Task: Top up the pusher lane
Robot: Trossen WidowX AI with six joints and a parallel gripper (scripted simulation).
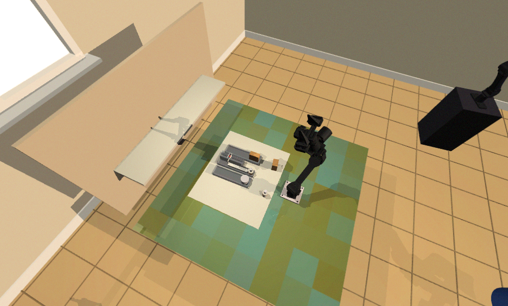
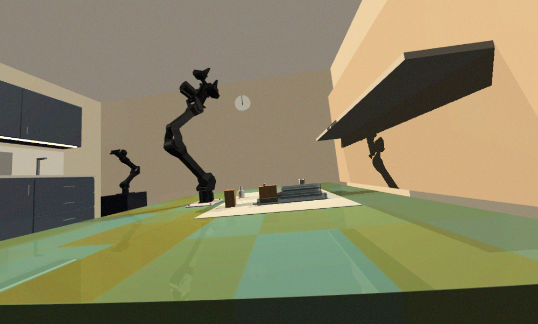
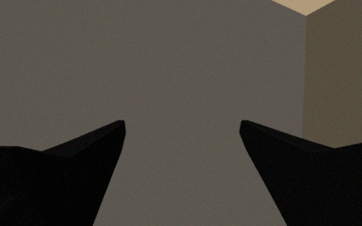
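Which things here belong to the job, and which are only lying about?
For the job:
- end effector, open, raised high
- loose jar
- jar in the lane
- grey lane rack

Lying about:
- brown block on the rack
- loose brown block
- wall shelf

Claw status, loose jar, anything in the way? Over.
Claw open, empty, raised high, facing the wall. Loose jar untouched on the white mat, near the arm base. Nothing seen between them.
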